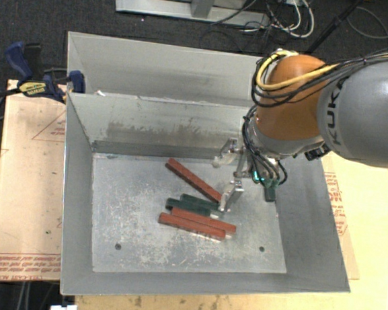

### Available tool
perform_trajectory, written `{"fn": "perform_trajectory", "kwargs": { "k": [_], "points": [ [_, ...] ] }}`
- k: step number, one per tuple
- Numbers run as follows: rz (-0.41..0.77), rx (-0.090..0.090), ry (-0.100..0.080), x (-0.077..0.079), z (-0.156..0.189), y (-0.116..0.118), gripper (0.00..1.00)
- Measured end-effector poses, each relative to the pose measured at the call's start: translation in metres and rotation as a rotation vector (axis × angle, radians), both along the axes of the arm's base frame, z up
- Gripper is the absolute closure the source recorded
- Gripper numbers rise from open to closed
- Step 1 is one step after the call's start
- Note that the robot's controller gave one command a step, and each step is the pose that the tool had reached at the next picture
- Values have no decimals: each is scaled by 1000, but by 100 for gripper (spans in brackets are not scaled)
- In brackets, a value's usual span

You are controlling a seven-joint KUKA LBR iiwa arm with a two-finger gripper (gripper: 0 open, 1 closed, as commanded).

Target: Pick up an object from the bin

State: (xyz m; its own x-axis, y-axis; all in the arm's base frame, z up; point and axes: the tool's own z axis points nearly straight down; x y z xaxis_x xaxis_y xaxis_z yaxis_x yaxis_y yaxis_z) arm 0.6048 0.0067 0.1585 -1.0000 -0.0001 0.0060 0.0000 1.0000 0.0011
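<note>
Three red-brown bars, two dark green bars lying mid-bin, well off walls; gripper hovering over cluster's right end, fingers standing wide.

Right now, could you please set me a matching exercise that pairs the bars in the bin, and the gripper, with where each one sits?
Things:
1. slanted red-brown bar
2. dark green bars
3. paired red-brown bars
4. gripper

Places:
A. the side of the cluster nearest the view's bottom edge
B. the middle of the cluster
C. the side of the cluster nearest the back wall of the bin
D. over the cluster's right end

Pairs: 1-C; 2-B; 3-A; 4-D.
</note>
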Motion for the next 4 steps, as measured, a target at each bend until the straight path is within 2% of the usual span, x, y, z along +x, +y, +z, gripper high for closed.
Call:
{"fn": "perform_trajectory", "kwargs": {
  "k": [1,2,3,4],
  "points": [
    [0,0,-7,2,4,0,0],
    [-28,2,-28,-6,-63,18,100],
    [-28,2,-28,-6,-63,18,100],
    [-9,0,-9,-19,52,18,100]
  ]
}}
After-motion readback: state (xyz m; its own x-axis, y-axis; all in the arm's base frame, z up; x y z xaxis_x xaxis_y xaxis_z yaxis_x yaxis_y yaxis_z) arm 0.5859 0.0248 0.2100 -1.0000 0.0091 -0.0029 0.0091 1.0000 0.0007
